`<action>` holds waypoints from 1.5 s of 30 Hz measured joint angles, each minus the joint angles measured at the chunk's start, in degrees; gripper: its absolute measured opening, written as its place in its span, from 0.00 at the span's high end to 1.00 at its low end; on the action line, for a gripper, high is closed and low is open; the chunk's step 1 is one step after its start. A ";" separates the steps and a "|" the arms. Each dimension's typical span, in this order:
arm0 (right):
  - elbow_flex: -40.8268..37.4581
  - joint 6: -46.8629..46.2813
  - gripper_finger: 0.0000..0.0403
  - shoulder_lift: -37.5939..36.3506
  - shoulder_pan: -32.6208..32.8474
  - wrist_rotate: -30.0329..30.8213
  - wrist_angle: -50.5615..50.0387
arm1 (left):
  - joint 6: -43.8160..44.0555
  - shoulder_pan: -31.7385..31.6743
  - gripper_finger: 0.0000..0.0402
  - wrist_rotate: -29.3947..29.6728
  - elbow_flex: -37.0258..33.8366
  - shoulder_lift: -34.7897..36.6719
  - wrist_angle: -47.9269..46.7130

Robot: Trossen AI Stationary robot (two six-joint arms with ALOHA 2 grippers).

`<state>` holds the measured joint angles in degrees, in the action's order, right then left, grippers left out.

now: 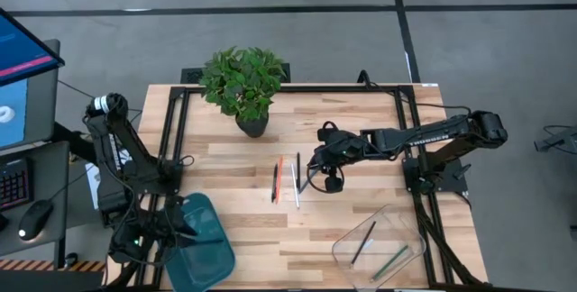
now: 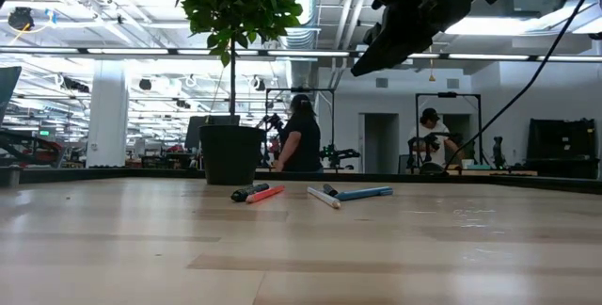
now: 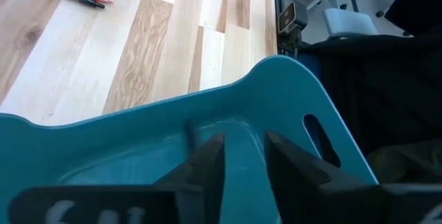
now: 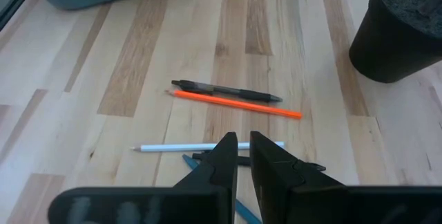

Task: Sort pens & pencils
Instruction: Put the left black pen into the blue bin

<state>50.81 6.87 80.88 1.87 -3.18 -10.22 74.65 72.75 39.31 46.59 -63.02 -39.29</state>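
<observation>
Lying loose mid-surface [image 1: 361, 161]: pens and pencils [image 1: 287, 180], four or five. Light, stiff, smooth, likely to roll; best pinched mid-shaft. Right end effector [image 4: 243, 156] above them, narrow, empty. Left end effector [image 3: 243, 160] parted over teal bin [image 3: 290, 92], empty.

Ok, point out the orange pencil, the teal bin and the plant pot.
orange pencil [image 4: 238, 103]: right wrist view, middle of its shaft.
teal bin [image 3: 290, 86]: left wrist view, its raised rim above the handle slot.
plant pot [image 2: 231, 154]: low view, middle of its black side.
</observation>
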 joint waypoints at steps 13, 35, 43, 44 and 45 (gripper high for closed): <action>0.00 0.00 0.84 0.00 0.00 0.00 -0.02 | -2.61 -0.92 0.68 10.53 0.02 0.00 -1.45; 0.02 0.52 0.84 0.00 -0.09 0.76 -5.54 | -7.17 -36.94 0.68 23.06 0.04 -14.31 0.61; 0.02 -1.48 0.84 0.00 -0.13 6.23 -8.81 | -11.88 -42.88 0.68 21.76 0.04 -27.74 19.68; 0.02 -1.48 0.84 0.00 -0.13 6.26 -8.85 | -12.60 -43.56 0.68 20.69 0.08 -29.06 21.73; 0.02 -1.48 0.84 0.00 -0.13 6.27 -8.76 | -13.14 -44.24 0.68 19.55 0.31 -30.18 23.16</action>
<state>50.83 5.39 80.88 1.74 3.09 -18.97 61.51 28.51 58.86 46.90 -93.20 -16.13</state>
